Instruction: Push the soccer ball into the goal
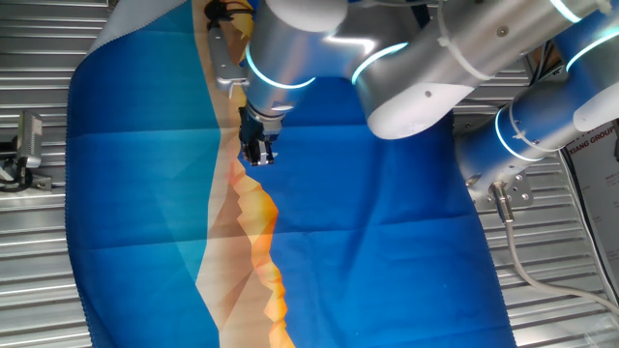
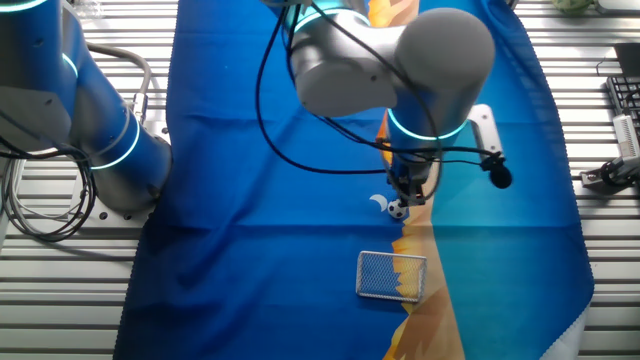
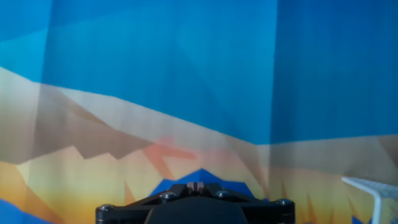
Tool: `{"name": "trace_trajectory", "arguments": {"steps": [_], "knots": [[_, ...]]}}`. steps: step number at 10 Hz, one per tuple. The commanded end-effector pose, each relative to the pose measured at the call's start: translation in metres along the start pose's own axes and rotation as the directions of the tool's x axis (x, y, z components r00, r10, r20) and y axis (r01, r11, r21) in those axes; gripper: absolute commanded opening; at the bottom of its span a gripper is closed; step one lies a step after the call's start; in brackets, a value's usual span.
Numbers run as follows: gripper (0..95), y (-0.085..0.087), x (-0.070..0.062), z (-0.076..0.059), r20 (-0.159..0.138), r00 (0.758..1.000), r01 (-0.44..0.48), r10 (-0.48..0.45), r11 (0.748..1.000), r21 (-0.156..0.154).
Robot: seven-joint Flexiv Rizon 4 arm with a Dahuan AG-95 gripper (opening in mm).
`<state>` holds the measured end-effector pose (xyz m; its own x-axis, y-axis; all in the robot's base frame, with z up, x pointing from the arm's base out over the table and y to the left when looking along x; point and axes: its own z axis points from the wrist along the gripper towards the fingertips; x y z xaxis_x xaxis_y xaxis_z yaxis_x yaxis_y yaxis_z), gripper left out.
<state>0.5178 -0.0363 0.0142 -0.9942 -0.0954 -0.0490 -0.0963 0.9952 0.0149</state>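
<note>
The soccer ball [image 2: 398,210] is a tiny white sphere with black patches, resting on the blue cloth next to a printed white crescent [image 2: 379,203]. My gripper [image 2: 406,196] stands just behind and above the ball, on the side away from the goal, fingers pointing down. The goal [image 2: 391,275], a small pale mesh frame, lies a short way in front of the ball where blue meets orange. In the hand view the gripper [image 3: 196,185] has its two pads pressed together with nothing between them. From the first fixed view the gripper [image 1: 259,157] hides the ball.
The cloth [image 2: 250,250] covers a slatted metal table [image 2: 60,300]. My arm's blue base [image 2: 110,150] and cables stand at the left. A black cable loops over the cloth near the wrist. A pale angular edge [image 3: 372,190] shows low right in the hand view.
</note>
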Motion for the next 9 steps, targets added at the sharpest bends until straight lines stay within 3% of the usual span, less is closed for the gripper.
{"name": "trace_trajectory", "arguments": {"steps": [1,6,9], "knots": [[0.0,0.002,-0.001,0.002,0.007,1.0,-0.006,0.006,1.0,0.009],[0.0,0.003,-0.001,0.003,0.007,1.0,-0.02,0.02,1.0,0.007],[0.0,0.005,0.009,0.0,0.004,1.0,-0.019,0.019,1.0,0.003]]}}
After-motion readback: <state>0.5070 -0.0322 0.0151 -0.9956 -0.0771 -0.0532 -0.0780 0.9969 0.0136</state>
